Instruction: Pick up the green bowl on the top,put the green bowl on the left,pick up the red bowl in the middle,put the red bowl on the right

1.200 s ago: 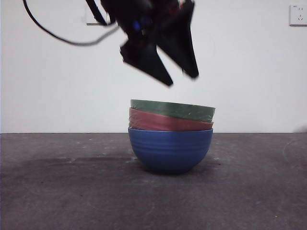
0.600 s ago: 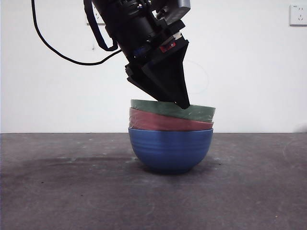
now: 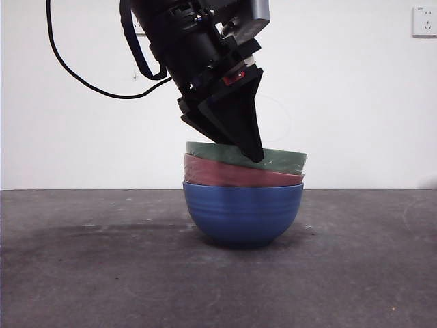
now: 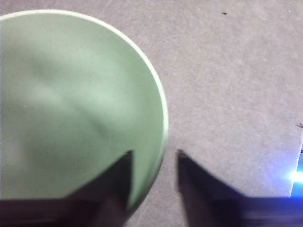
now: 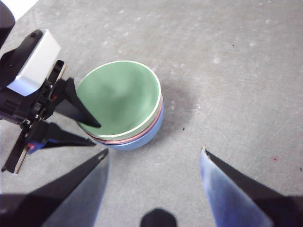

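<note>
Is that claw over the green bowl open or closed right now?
Open. The left gripper has one jaw inside the green bowl and the other outside its rim, with a gap between them; the rim isn't pinched yet.

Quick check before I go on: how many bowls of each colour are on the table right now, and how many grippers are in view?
Green bowl: 1, top of the stack
Red bowl: 1, middle
Blue bowl: 1, bottom
Grippers: 2, left gripper straddling the green bowl's rim, right gripper waiting above
Total: 3 bowls, 2 grippers
</note>
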Robot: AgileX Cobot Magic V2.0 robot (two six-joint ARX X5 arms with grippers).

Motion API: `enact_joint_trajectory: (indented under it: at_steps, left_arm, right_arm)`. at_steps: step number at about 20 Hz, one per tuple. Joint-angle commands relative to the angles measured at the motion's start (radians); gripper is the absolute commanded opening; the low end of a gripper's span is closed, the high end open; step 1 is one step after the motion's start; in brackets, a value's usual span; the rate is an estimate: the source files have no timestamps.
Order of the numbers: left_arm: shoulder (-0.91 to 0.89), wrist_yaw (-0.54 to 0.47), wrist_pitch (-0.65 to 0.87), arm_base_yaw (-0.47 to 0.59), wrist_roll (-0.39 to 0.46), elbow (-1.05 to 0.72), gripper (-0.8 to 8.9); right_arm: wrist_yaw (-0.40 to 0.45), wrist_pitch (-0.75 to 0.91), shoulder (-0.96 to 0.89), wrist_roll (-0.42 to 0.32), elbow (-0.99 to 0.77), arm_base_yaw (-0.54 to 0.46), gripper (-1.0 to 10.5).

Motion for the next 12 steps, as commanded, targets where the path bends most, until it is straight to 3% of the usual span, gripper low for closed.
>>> enact_joint_trajectory:
  at_steps: [1,4,9,12]
  left_arm:
    - [0.011,0.003,0.005,-0.004,0.012,-0.002,0.52]
    - [0.011,0.003,0.005,-0.004,0.012,-0.002,-0.13]
    - [0.003,0.002,0.022,-0.004,0.011,0.018,-0.08]
    - [0.003,0.002,-0.086,-0.004,0.01,0.113,-0.08]
  right_arm:
    - [0.001,0.002,0.0,0.006,0.003,0.001,3.2]
    - [0.001,0.002,0.0,0.006,0.003,0.001,3.2]
    - [0.002,0.002,0.0,0.006,0.003,0.001,3.1]
    - [0.002,0.002,0.0,0.006,0.003,0.001,3.1]
